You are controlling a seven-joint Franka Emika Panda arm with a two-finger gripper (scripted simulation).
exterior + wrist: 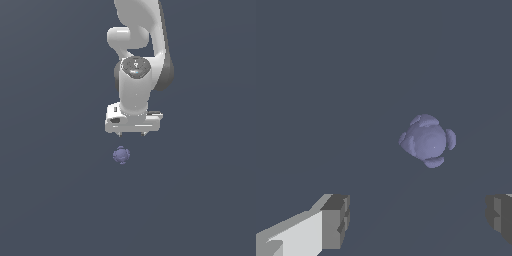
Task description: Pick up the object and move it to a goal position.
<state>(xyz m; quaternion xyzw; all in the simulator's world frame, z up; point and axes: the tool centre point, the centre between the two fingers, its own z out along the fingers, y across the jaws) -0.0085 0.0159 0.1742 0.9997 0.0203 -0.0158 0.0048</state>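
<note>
The bumpy bluish-purple ball (121, 155) (427, 140) sits alone on the dark floor (50, 200), free of any grip. Above it hangs the white gripper (132, 134) (416, 220), fingers (336, 220) spread wide with nothing between them, the ball offset slightly toward the exterior view's left of its centre.

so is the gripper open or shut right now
Open: in the wrist view the gripper fingers stand wide apart, holding nothing; the ball lies beyond them.
</note>
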